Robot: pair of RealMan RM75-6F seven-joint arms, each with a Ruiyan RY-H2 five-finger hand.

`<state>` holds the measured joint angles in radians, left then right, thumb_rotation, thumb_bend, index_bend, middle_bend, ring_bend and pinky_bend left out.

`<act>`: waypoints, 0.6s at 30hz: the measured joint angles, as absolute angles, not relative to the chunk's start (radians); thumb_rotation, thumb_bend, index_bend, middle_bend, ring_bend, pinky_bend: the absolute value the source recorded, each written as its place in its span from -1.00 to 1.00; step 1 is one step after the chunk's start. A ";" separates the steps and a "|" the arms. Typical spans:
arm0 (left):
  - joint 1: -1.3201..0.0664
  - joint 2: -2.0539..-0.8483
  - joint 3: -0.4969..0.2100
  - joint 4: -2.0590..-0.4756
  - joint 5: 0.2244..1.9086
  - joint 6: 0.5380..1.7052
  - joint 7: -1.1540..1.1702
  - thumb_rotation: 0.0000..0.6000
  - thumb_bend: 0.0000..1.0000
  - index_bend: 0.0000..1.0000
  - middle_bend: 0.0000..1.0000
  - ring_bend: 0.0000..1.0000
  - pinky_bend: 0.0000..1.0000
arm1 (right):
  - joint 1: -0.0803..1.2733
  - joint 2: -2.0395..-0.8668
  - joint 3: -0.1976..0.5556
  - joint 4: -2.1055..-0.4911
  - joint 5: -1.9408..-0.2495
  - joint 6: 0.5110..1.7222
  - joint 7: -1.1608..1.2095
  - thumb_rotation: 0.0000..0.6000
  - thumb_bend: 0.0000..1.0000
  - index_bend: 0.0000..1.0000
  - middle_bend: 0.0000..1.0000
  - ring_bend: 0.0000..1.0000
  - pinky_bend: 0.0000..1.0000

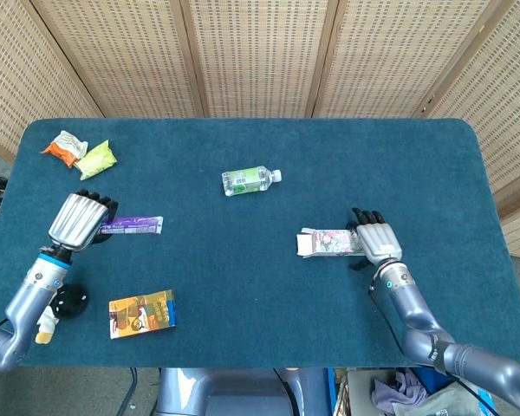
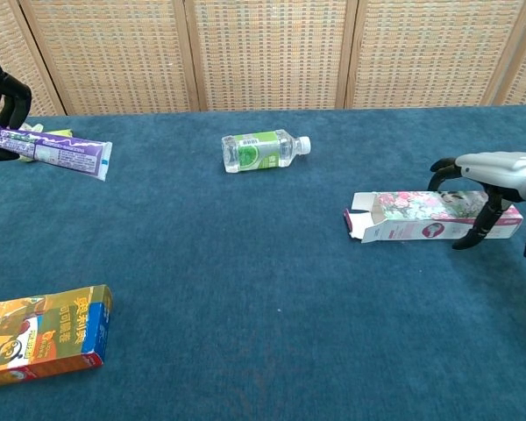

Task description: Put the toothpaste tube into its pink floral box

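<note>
the toothpaste tube [image 2: 53, 151] was gripped in the left hand [image 1: 80, 218] at the table's [image 1: 269, 286] 9 o'clock edge. the pink floral box [image 2: 434, 216] lay at 3 o'clock, flap open toward centre, nothing visible inside, with the right hand [image 2: 489, 175] arched over its far end, fingers around it.

We see matt blue cloth on the table [image 1: 243, 286], a glossy cardboard box [image 2: 421, 217], a clear plastic bottle [image 2: 263, 150], and brushed-metal hands [image 1: 76, 218].
</note>
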<state>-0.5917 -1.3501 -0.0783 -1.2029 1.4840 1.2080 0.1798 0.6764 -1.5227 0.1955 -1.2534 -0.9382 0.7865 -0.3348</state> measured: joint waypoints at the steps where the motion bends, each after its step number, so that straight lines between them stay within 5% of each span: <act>1: -0.592 -1.351 -0.078 -1.203 1.486 1.208 0.180 1.00 -0.54 0.52 0.30 0.16 0.10 | 0.676 -1.530 0.195 -1.241 -0.940 0.789 -0.327 1.00 -1.00 -0.36 -0.74 -1.00 -0.96; 5: -0.592 -1.354 -0.078 -1.207 1.493 1.212 0.178 1.00 -0.54 0.52 0.30 0.16 0.10 | 0.672 -1.555 0.194 -1.201 -0.961 0.803 -0.284 1.00 -1.00 -0.23 -0.58 -0.93 -0.77; 12: -0.588 -1.353 -0.078 -1.208 1.497 1.212 0.176 1.00 -0.54 0.52 0.30 0.16 0.10 | 0.653 -1.588 0.186 -1.155 -1.027 0.854 -0.217 1.00 -1.00 0.05 -0.12 -0.40 -0.13; 18: -0.587 -1.348 -0.082 -1.224 1.501 1.220 0.169 1.00 -0.54 0.52 0.30 0.16 0.10 | 0.636 -1.586 0.185 -1.182 -1.080 0.918 -0.193 1.00 -1.00 0.11 -0.02 -0.26 -0.05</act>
<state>-0.5865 -1.3482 -0.0816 -1.2245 1.5014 1.2197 0.1689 0.6364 -1.5858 0.1850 -1.1821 -1.0796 0.9178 -0.1932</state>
